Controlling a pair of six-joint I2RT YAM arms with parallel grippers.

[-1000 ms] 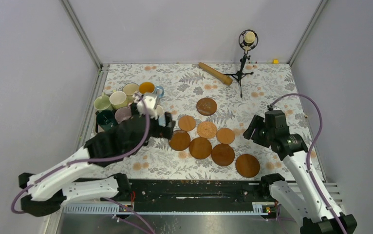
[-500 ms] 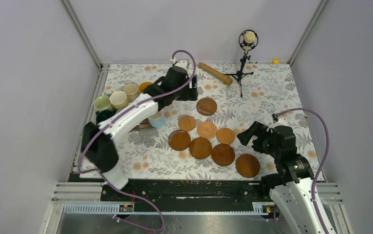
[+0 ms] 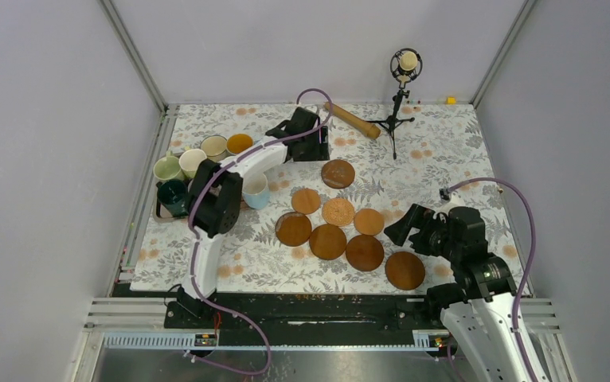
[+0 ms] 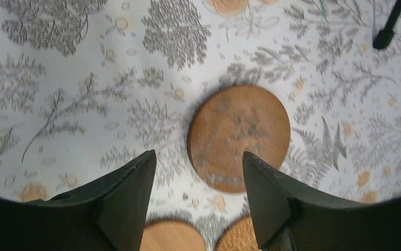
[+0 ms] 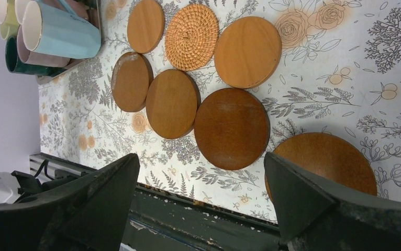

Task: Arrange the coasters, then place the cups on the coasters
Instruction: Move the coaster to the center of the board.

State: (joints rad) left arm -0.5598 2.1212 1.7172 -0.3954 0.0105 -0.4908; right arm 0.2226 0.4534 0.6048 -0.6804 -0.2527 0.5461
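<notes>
Several round brown coasters lie mid-table: one dark coaster (image 3: 338,173) (image 4: 238,137) sits apart at the far side, and the others form a cluster (image 3: 327,241) (image 5: 232,128), among them a woven one (image 5: 191,36). Cups stand bunched at the left: light green (image 3: 167,169), cream (image 3: 193,162), dark green (image 3: 173,195), light blue (image 3: 256,189) (image 5: 57,31). My left gripper (image 3: 315,150) (image 4: 198,157) hovers open just left of the lone coaster, holding nothing. At the cluster's right end my right gripper (image 3: 397,231) (image 5: 201,159) is wide open and holds nothing, beside the near-right coaster (image 3: 404,270).
A microphone on a tripod (image 3: 397,95) and a wooden roller (image 3: 352,119) stand at the far edge. A small yellow block (image 3: 450,100) sits in the far right corner. A dark tray (image 3: 161,213) lies under the cups. Walls enclose the floral tablecloth on three sides.
My left arm swung from over the cups out to the far middle by the lone coaster, its jaws narrowing somewhat. My right arm drew back toward the near edge and its jaws opened wide.
</notes>
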